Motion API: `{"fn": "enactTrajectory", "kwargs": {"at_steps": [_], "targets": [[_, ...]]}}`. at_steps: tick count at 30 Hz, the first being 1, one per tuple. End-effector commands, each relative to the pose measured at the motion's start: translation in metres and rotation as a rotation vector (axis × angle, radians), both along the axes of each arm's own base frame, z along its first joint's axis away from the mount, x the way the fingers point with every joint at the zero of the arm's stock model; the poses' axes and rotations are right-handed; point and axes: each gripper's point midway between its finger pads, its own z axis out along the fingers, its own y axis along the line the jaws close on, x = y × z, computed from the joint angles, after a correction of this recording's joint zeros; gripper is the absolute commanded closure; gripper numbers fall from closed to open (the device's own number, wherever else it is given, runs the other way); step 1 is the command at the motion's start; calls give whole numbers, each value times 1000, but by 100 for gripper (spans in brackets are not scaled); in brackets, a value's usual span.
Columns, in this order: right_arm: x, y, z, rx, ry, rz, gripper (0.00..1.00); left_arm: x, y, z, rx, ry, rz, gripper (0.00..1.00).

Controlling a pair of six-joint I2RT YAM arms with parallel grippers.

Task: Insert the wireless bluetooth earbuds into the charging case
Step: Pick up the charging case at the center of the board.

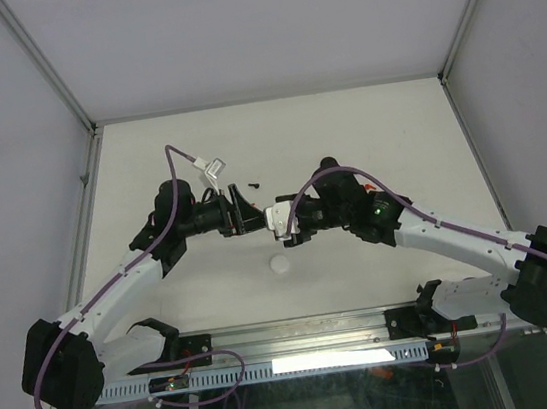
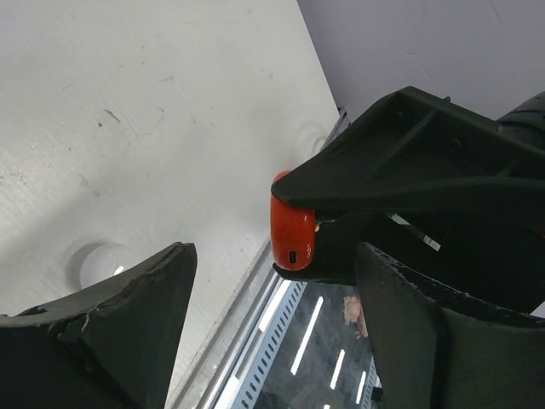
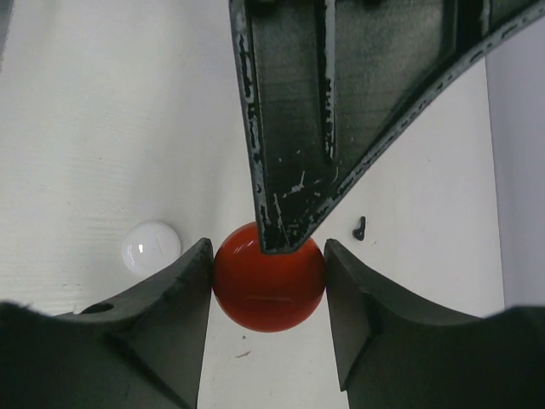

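My right gripper (image 3: 268, 274) is shut on a round red charging case (image 3: 268, 294), its pads pressing the case's left and right sides above the table. In the left wrist view the red case (image 2: 292, 230) shows edge-on with a small port. My left gripper (image 2: 272, 285) stands open with the case between its fingers. One left finger (image 3: 298, 170) reaches down over the case's top edge. A tiny black earbud (image 3: 359, 227) lies on the table beyond it, also visible from above as a black earbud (image 1: 254, 183). In the top view the grippers hide the case.
A white round case (image 1: 279, 263) lies on the table below the two grippers, also seen as a white case (image 3: 151, 247) and a white case (image 2: 98, 264). The table's near metal rail (image 2: 255, 332) runs along its edge. Grey walls enclose the table.
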Motion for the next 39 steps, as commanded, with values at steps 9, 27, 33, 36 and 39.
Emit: {"fn": "enactTrajectory", "kwargs": {"at_steps": [9,27,33,36,39], "targets": [[-4,16,31,63,-108,59,53,-12,-19,8,-66,-29,-67,43],[0,0,40,93,-83,-36,32,-7,-7,18,-95,-204,19,98],[-7,-9,59,260,136,-81,30,-6,7,44,-172,-385,111,94],[-2,-13,71,380,309,-139,30,-8,11,57,-215,-455,131,93],[0,-13,82,480,463,-158,32,-8,14,68,-256,-508,151,92]]}}
